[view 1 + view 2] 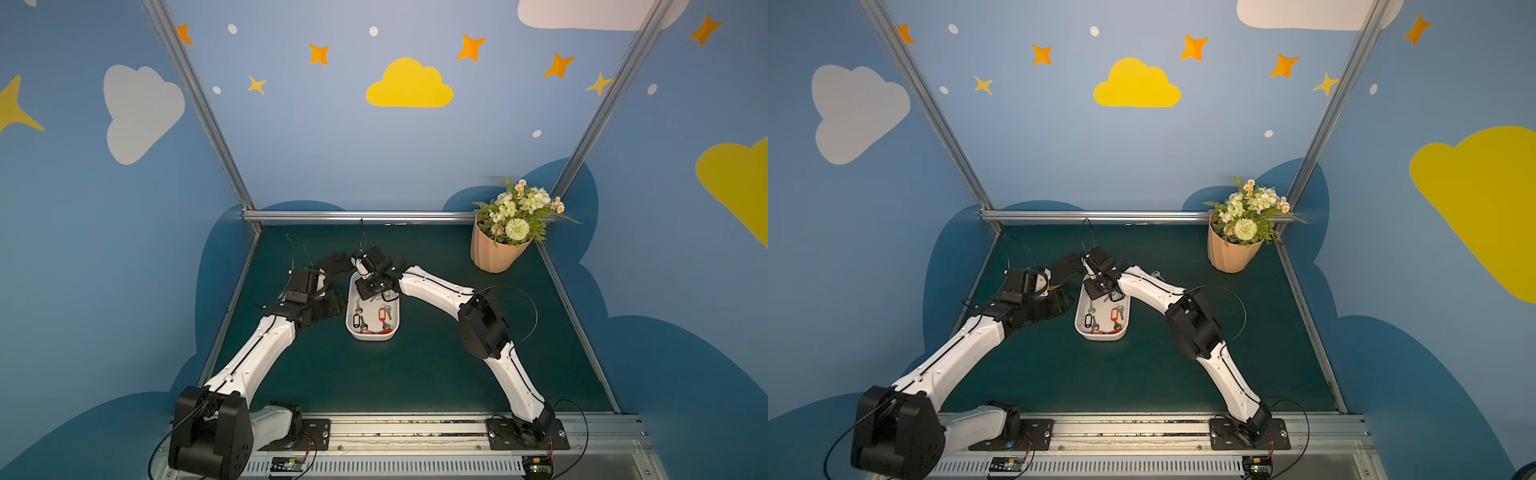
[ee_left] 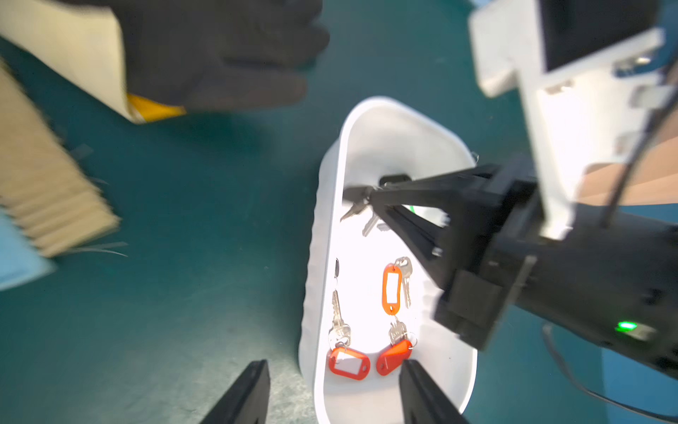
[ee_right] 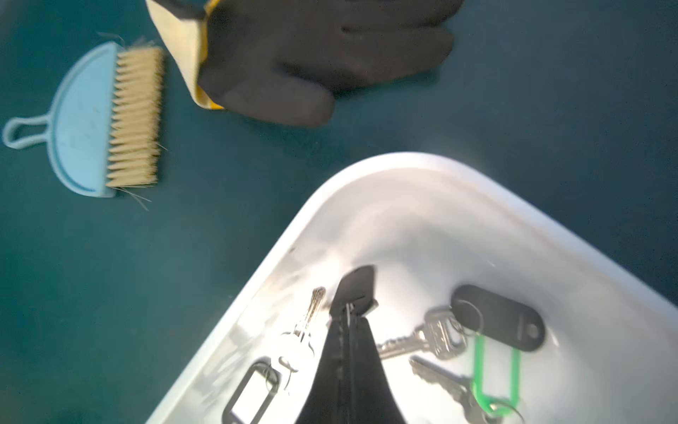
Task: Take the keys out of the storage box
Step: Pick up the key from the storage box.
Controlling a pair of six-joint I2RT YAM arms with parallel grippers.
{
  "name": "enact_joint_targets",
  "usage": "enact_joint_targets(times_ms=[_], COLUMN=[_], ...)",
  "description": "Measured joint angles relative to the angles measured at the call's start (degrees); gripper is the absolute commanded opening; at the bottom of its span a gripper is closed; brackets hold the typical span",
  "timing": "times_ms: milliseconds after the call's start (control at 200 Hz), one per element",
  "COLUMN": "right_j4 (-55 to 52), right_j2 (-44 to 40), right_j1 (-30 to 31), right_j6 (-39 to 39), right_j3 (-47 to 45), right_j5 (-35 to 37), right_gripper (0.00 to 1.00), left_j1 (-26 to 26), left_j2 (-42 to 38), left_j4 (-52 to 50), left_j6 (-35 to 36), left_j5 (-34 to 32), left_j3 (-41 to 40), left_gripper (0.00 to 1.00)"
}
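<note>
Right pincer (image 3: pixel 350 312) clamped, seemingly on a black tag (image 3: pixel 359 282); left pincer (image 2: pixel 332 367) open. Keys (image 2: pixel 392 290): light, slippery; pinch tags.

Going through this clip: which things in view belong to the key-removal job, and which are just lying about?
Job: keys with coloured tags; white box holding them.
Lying about: black glove; blue brush; flower pot.

The storage box (image 2: pixel 385 139) is showing smooth, glossy plastic, and the keys (image 2: pixel 339 323) are glinting as metal on shiny plastic tags. The glove (image 3: pixel 323 58) is looking like dull dark cloth against the matt tabletop (image 3: pixel 220 238).
</note>
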Motion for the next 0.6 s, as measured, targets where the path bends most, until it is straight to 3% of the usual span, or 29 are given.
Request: enact_joint_targets(times_ms=[315, 601], right_j4=[-0.76, -1.86], right_j2=[-18.27, -27.76], right_j1=[-2.16, -12.70], right_j6=[-1.31, -2.14], right_j3=[-11.15, -24.09], right_j5=[3.43, 4.37], right_gripper=[0.00, 0.00], left_j1=[0.11, 0.31], left_j2=[-15.39, -23.74], left_j4=[0.46, 2.54], left_j6=[-1.79, -3.37], left_j5=[-11.06, -19.15], left_j3=[-4.13, -10.47], left_gripper=[0.91, 0.98])
